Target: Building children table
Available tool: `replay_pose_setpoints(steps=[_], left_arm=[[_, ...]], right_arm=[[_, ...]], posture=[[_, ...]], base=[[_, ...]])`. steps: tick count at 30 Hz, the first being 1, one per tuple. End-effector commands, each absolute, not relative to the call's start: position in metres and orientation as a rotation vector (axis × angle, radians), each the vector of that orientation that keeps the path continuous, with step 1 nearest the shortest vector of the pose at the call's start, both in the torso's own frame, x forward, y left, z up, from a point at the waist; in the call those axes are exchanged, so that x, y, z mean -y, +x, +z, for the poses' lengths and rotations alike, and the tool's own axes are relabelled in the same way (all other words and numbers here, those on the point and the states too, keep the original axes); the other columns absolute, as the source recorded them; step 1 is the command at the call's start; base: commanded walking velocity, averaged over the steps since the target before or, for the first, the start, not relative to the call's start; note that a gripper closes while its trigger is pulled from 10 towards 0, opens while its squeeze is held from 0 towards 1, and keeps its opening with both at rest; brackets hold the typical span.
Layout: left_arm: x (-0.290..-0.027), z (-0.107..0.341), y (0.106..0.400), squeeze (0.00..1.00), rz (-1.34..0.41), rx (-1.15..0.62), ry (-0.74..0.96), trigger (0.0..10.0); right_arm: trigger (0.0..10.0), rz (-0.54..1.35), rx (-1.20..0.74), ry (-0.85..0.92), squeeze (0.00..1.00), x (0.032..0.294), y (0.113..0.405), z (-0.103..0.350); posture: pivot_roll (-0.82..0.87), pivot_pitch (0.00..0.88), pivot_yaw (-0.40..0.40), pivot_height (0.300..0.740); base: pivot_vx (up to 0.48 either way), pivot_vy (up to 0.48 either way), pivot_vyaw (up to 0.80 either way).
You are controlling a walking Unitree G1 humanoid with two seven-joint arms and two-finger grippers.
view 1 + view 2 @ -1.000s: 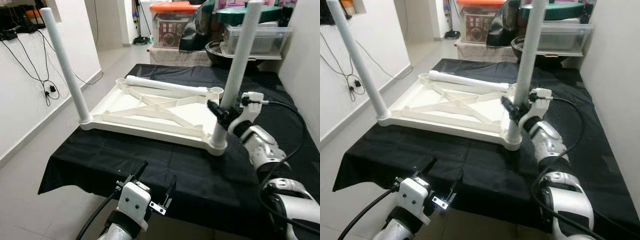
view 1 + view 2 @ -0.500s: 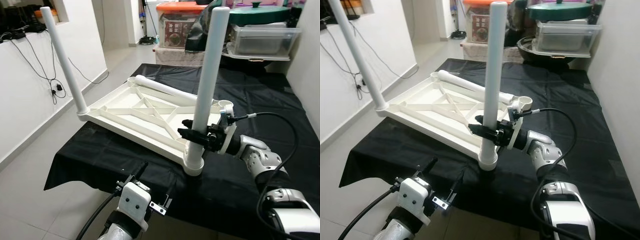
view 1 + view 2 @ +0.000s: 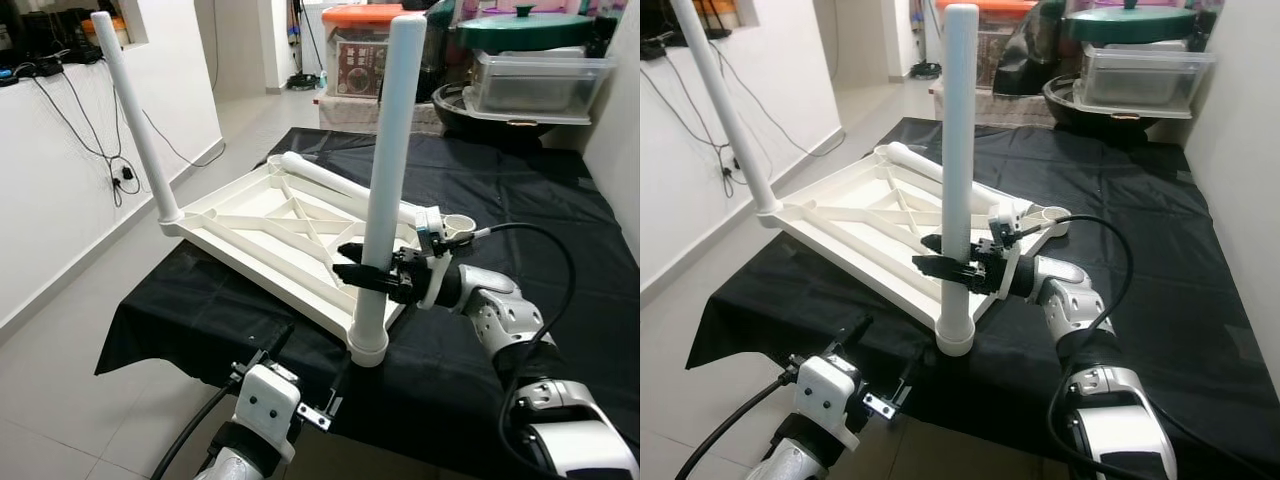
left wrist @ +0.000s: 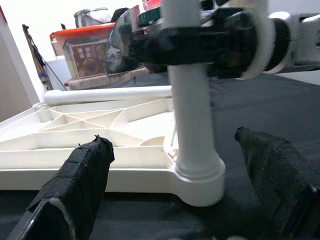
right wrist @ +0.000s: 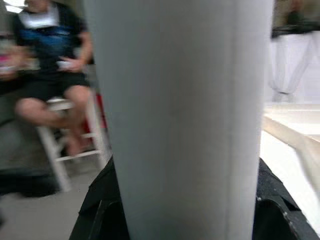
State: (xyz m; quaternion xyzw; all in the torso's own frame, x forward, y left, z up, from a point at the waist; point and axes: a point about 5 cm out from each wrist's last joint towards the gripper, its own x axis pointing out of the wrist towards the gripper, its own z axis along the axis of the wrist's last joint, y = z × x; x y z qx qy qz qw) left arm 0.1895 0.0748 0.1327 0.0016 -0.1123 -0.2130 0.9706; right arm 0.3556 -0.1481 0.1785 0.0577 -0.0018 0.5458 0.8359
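A white plastic table top point(image 3: 290, 225) lies upside down and skewed on the black-clothed table point(image 3: 540, 200). Two white legs stand in its corner sockets: the near leg point(image 3: 385, 150) and the far-left leg point(image 3: 135, 115). A third leg point(image 3: 340, 185) lies loose across the top, beside an empty socket point(image 3: 458, 222). My right gripper point(image 3: 362, 277) is shut on the near leg low down; in the right wrist view that leg point(image 5: 180, 115) sits between the black fingers point(image 5: 100, 210). My left gripper point(image 3: 312, 362) hangs open just above the table's front edge, facing the leg's base point(image 4: 197, 175).
Storage boxes point(image 3: 365, 50), a clear bin point(image 3: 535, 70) and a green lid crowd the far end. A white wall with hanging cables point(image 3: 60, 150) runs along the left, with bare floor point(image 3: 60, 380) beside the table. A person sits on a white chair point(image 5: 55, 65).
My right gripper has pulled the near leg and its corner toward me and leftward, turning the table top on the cloth. The left gripper has stayed put.
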Motion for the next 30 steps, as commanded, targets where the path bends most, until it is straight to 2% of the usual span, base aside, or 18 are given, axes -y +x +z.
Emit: replay_pose_setpoints(steps=[1, 2, 3, 8, 9, 10, 11, 12, 14, 15, 16, 17, 19, 26, 27, 28, 29, 30], left_arm=[[-0.075, 0.128, 0.189, 0.0, -0.434, 0.202, -0.008, 10.0], [-0.075, 0.128, 0.189, 0.0, -0.434, 0.202, -0.008, 10.0], [-0.075, 0.128, 0.189, 0.0, -0.434, 0.202, -0.008, 10.0], [-0.075, 0.128, 0.19, 0.0, -0.434, 0.202, -0.008, 10.0], [-0.075, 0.128, 0.19, 0.0, -0.435, 0.201, -0.008, 10.0], [-0.075, 0.128, 0.19, 0.0, -0.435, 0.201, -0.008, 10.0], [-0.076, 0.128, 0.19, 0.0, -0.436, 0.2, -0.008, 10.0], [-0.076, 0.128, 0.19, 0.0, -0.436, 0.2, -0.008, 10.0], [-0.076, 0.128, 0.19, 0.0, -0.438, 0.199, -0.006, 10.0], [-0.076, 0.128, 0.19, 0.0, -0.438, 0.199, -0.006, 10.0], [-0.076, 0.128, 0.19, 0.0, -0.437, 0.2, -0.005, 10.0], [-0.076, 0.128, 0.19, 0.0, -0.437, 0.2, -0.005, 10.0], [-0.076, 0.128, 0.19, 0.0, -0.436, 0.201, -0.005, 10.0], [-0.076, 0.129, 0.19, 0.0, -0.436, 0.201, -0.005, 10.0], [-0.076, 0.129, 0.191, 0.0, -0.437, 0.201, -0.006, 10.0], [-0.076, 0.129, 0.191, 0.0, -0.437, 0.201, -0.007, 10.0], [-0.076, 0.129, 0.191, 0.0, -0.438, 0.2, -0.007, 10.0], [-0.076, 0.129, 0.191, 0.0, -0.438, 0.2, -0.007, 10.0]], right_arm=[[0.0, 0.914, -0.046, 0.171, 0.0, 0.159, 0.366, 0.165], [0.0, 0.914, -0.046, 0.171, 0.0, 0.159, 0.366, 0.165], [0.0, 0.723, -0.056, 0.158, 0.0, 0.167, 0.376, 0.164], [0.0, 0.599, -0.065, 0.148, 0.0, 0.173, 0.381, 0.163], [0.0, 0.396, -0.108, 0.092, 0.0, 0.186, 0.386, 0.157], [0.0, 0.396, -0.108, 0.092, 0.0, 0.186, 0.386, 0.157], [0.0, 0.184, -0.135, 0.067, 0.0, 0.203, 0.388, 0.153], [0.0, 0.184, -0.135, 0.067, 0.0, 0.203, 0.388, 0.153], [0.0, -0.248, -0.156, 0.02, 0.0, 0.239, 0.382, 0.148], [0.0, -0.248, -0.156, 0.02, 0.0, 0.239, 0.382, 0.148], [0.0, -0.403, -0.154, 0.014, 0.0, 0.251, 0.376, 0.146], [0.0, -0.403, -0.154, 0.014, 0.0, 0.251, 0.376, 0.146], [0.0, -0.645, -0.166, 0.008, 0.0, 0.263, 0.362, 0.137], [0.0, -0.699, -0.198, 0.021, 0.0, 0.26, 0.359, 0.129], [10.0, -0.657, -0.199, 0.04, 0.0, 0.251, 0.363, 0.128], [10.0, -0.639, -0.2, 0.051, 0.0, 0.245, 0.366, 0.127], [10.0, -0.57, -0.16, 0.07, 1.0, 0.235, 0.372, 0.131], [10.0, -0.57, -0.16, 0.07, 1.0, 0.235, 0.372, 0.131]], posture=[[0.03, 0.0, 0.015, 0.74], [0.03, 0.0, 0.015, 0.74], [0.03, 0.0, 0.016, 0.74], [0.03, 0.0, 0.016, 0.74], [0.03, 0.0, 0.018, 0.74], [0.03, 0.0, 0.018, 0.74], [0.03, 0.0, 0.02, 0.74], [0.03, 0.0, 0.02, 0.74], [0.03, 0.0, 0.02, 0.74], [0.03, 0.0, 0.02, 0.74], [0.03, 0.0, 0.02, 0.74], [0.03, 0.0, 0.02, 0.74], [0.03, 0.0, 0.02, 0.74], [0.03, 0.0, 0.02, 0.74], [0.03, 0.0, 0.02, 0.74], [0.03, 0.0, 0.02, 0.74], [0.03, 0.0, 0.02, 0.74], [0.03, 0.0, 0.02, 0.74]], base=[[0.0, 0.0, 0.0], [0.0, 0.0, 0.0], [0.0, 0.0, 0.0], [0.0, 0.0, 0.0], [0.0, 0.0, 0.0], [0.0, 0.0, 0.0], [0.0, 0.0, 0.0], [0.0, 0.0, 0.0], [0.0, 0.0, 0.0], [0.0, 0.0, 0.0], [0.0, 0.0, 0.0], [0.0, 0.0, 0.0], [0.0, 0.0, 0.0], [0.0, 0.0, 0.0], [0.0, 0.0, 0.0], [0.0, 0.0, 0.0], [0.0, 0.0, 0.0], [0.0, 0.0, 0.0]])
